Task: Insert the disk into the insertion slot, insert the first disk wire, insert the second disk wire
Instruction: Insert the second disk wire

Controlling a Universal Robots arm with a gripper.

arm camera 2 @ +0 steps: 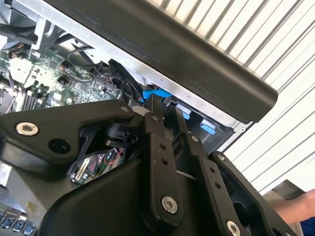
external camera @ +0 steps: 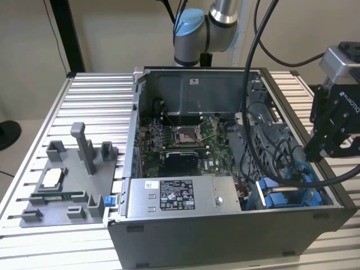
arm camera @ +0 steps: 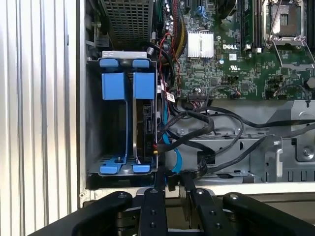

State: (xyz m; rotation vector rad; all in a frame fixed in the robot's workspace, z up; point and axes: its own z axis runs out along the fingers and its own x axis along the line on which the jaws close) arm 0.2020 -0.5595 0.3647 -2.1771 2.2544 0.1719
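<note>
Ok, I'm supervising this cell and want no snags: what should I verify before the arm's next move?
1. Disk seated in the insertion slot: ok, its blue frame sits inside the cage.
2. Gripper at the cage's cable end: ok.
3. Gripper holding a wire: cannot tell.
4. Blue wire plugged into the disk: cannot tell.
5. Black cables clear of the gripper: not ok, they loop close by.
6. People clear: not ok, what looks like a hand shows by the table.
</note>
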